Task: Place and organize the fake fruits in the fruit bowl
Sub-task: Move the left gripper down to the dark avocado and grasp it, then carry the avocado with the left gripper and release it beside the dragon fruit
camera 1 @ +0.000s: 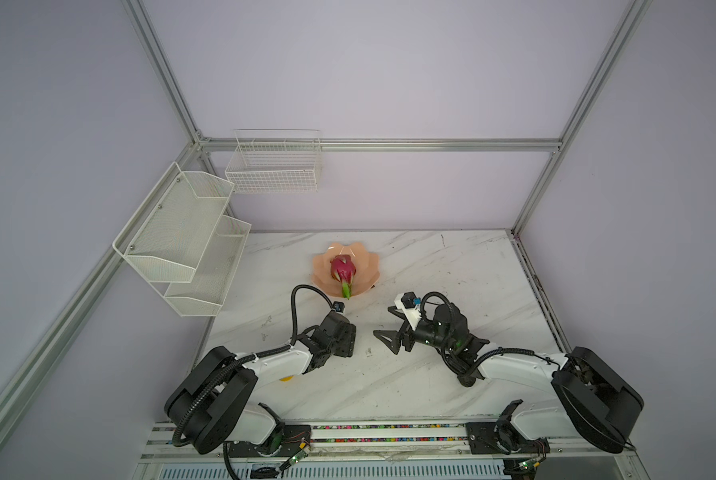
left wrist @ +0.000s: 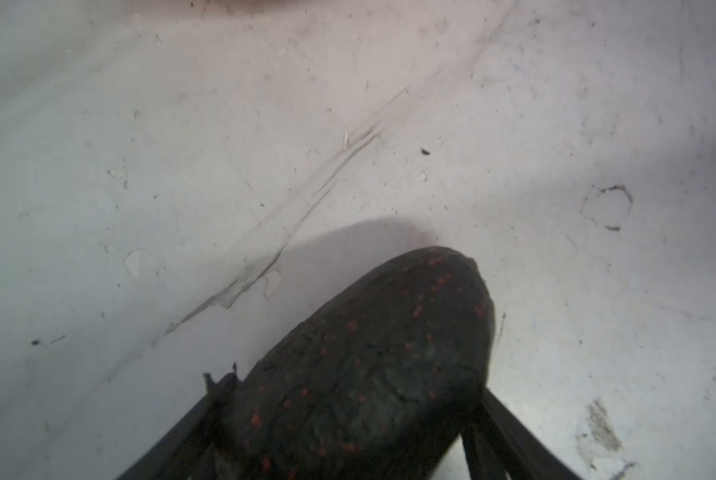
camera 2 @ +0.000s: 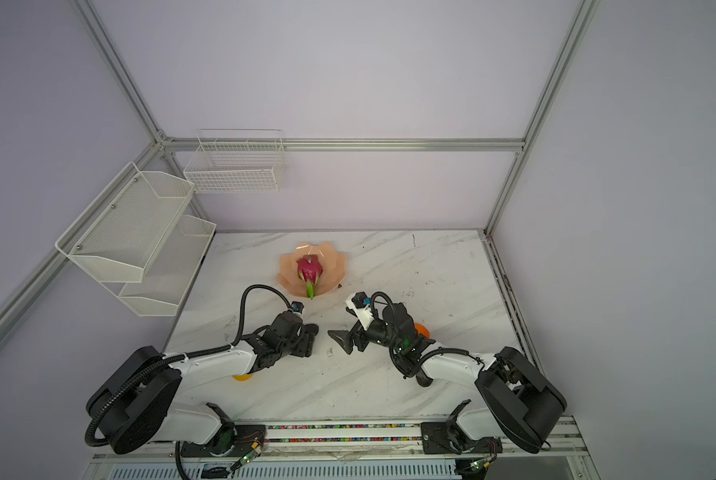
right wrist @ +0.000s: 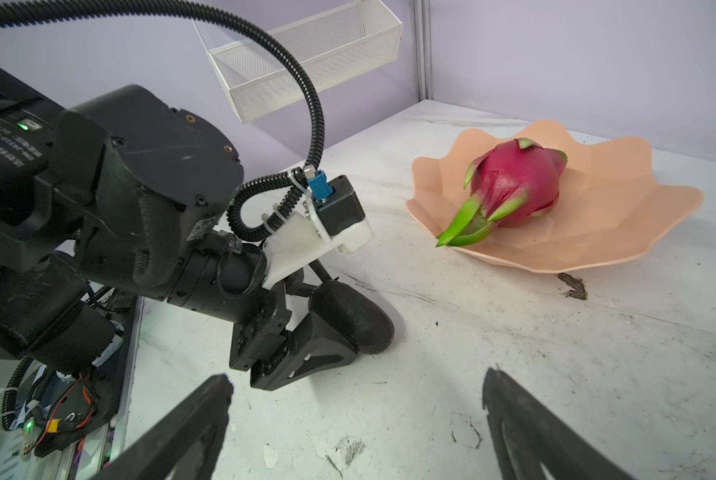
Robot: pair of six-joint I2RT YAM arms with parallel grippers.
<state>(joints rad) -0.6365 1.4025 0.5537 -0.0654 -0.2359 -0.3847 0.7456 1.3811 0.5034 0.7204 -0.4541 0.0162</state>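
Both top views show the dragon fruit [camera 1: 342, 268] lying in the glossy, scalloped bowl [camera 1: 323, 270]. Left wrist view: the left gripper [left wrist: 352, 392] flanks a dark, pebbly avocado [left wrist: 389, 324] on the tabletop [left wrist: 265, 124] (pinched yet? I cannot tell). It is probably light and stiff, best held mid-belly. Right wrist view: the right gripper [right wrist: 356, 376] stands apart, empty.
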